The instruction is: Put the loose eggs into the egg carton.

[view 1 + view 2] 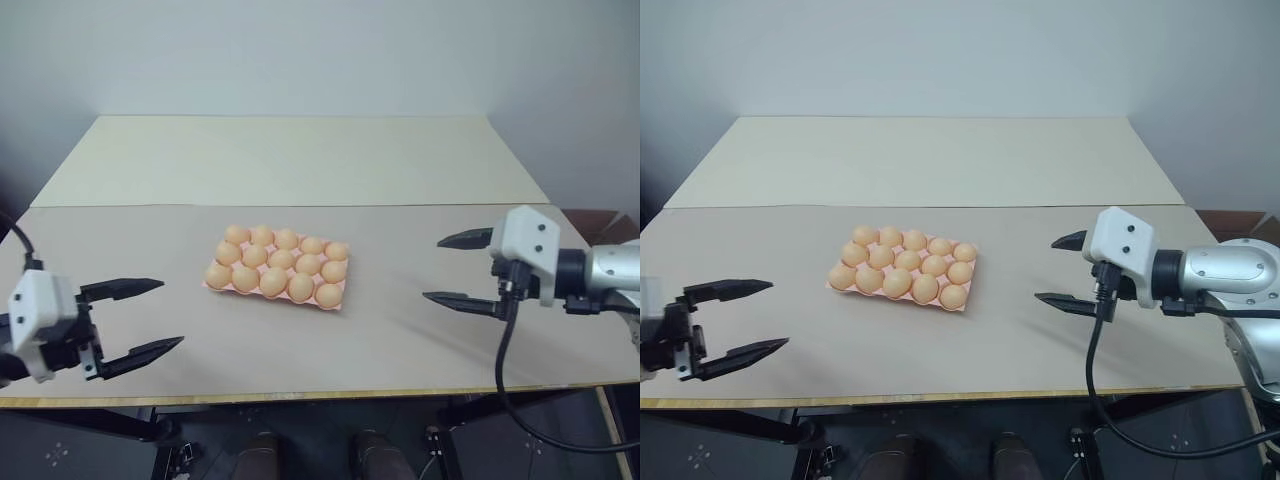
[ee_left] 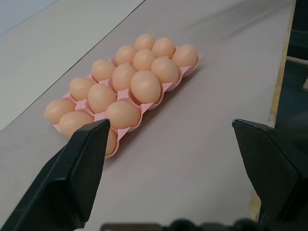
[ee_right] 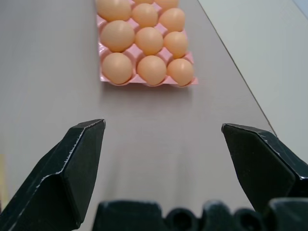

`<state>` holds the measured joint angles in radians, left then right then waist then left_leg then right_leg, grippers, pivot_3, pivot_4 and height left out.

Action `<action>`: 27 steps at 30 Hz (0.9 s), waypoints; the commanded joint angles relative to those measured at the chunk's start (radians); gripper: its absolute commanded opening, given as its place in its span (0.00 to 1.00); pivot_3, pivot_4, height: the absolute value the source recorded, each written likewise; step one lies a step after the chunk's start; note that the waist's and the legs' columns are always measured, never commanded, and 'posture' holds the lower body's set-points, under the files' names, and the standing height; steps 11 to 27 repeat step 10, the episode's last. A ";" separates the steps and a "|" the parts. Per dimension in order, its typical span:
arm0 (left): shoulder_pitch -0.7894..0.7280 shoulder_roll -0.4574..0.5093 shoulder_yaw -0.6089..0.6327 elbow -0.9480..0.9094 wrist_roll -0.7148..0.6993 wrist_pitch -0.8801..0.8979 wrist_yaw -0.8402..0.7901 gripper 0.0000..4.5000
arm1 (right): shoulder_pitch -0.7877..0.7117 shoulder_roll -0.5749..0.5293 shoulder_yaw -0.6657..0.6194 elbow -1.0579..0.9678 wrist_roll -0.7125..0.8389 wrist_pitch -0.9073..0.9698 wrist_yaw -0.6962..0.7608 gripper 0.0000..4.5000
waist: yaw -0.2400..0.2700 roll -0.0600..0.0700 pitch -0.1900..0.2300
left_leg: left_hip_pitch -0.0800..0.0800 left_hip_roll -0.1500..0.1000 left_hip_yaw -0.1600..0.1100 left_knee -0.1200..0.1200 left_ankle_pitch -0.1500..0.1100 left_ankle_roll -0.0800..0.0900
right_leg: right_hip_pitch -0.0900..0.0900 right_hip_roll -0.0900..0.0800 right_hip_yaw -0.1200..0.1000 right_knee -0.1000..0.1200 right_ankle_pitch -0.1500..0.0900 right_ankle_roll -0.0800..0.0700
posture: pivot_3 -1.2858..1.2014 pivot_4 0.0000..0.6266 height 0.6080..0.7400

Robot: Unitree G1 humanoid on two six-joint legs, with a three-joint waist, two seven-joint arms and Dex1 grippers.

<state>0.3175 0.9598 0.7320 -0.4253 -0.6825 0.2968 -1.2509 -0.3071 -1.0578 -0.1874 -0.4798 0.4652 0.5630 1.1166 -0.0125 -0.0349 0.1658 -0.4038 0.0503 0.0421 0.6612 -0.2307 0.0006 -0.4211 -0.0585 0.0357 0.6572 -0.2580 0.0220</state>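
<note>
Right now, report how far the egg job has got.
Done: the egg carton looks full, fifteen eggs seated in its cups. In hand: nothing; left gripper and right gripper are open and empty, apart from the carton. Left: no loose egg visible on the table.

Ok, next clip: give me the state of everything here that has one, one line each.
egg carton: flat on the table, every cup filled, fifteen in all.
eggs: all seated in the carton's cups, none loose on the table.
left pincer: open, holding nothing, apart from the carton on its right.
right pincer: open, holding nothing, apart from the carton on its left.
table: carries the carton.
</note>
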 commanded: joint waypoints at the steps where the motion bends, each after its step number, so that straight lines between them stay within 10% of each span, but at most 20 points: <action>1: 0.021 0.014 0.074 -0.036 -0.025 0.029 -0.021 0.98 | 0.008 -0.016 -0.046 -0.001 0.024 -0.059 0.046 1.00 | 0.000 0.000 0.000 | 0.000 0.000 0.000 0.000 0.000 0.000 | 0.000 0.000 0.000 0.000 0.000 0.000 | 0.52 0.24 1.00; 27: 0.048 0.013 0.137 -0.068 -0.036 0.094 -0.024 0.98 | 0.016 0.010 -0.020 0.021 0.008 -0.111 0.039 1.00 | 0.000 0.000 0.000 | 0.000 0.000 0.001 0.000 0.000 0.000 | -0.001 0.000 0.001 0.000 0.000 0.000 | 0.52 0.24 1.00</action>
